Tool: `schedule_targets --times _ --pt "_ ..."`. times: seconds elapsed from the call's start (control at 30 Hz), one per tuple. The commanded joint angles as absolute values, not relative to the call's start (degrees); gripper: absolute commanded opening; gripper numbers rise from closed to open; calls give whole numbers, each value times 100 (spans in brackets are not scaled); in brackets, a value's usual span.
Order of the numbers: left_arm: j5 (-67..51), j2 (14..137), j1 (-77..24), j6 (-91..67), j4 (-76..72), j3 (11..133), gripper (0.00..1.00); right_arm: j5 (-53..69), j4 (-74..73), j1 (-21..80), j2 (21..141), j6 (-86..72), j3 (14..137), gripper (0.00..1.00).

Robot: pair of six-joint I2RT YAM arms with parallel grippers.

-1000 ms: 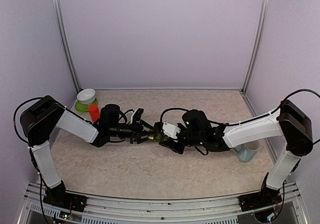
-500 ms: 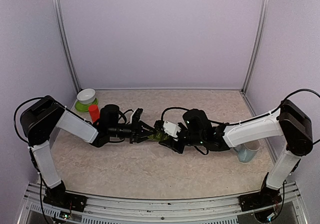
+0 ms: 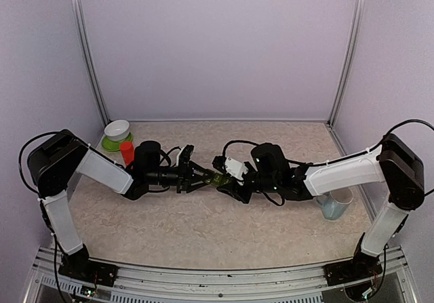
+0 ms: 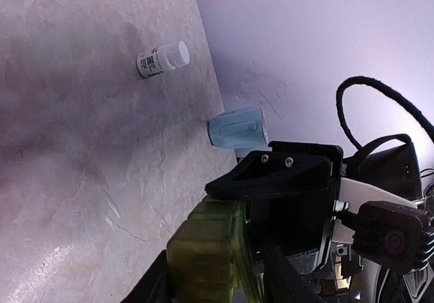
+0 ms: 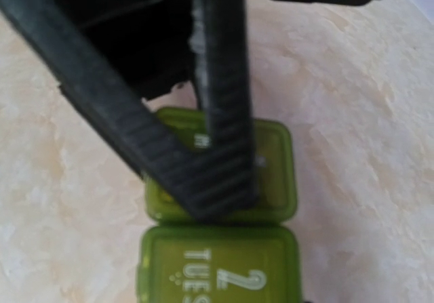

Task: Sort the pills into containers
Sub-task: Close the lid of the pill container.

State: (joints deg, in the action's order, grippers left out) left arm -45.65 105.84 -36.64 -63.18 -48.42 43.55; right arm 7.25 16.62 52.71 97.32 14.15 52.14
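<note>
Strip: small translucent green plastic strip of joined square lidded compartments [image 4: 203, 249], mid-table, right between the two grippers
Right gripper [image 3: 224, 185]: clamped on one end of the strip, with the "2 TUES" box right at its fingers
Left gripper [image 5: 220, 205]: tips drawn close together on the next lid along. Gripping or just pressing? Can't tell
Lids: the ones in view are shut, so the contents are hidden
Pale blue mug [image 3: 336, 205]: over on the right, well apart, inside not visible

Soft even light; containers [image 5: 217, 262] blurred close-up; sheen on table [image 4: 61, 266].
</note>
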Motion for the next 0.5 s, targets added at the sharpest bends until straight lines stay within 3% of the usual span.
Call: schedule_targets --times 0.0,0.47 --pt "-4732 10512 -3701 -6320 -5088 4302 42 604 1644 5180 9607 1261 5379 33" --pt "-4716 10569 -3693 -6437 -5297 4265 24 725 1696 5181 9522 1251 5302 33"
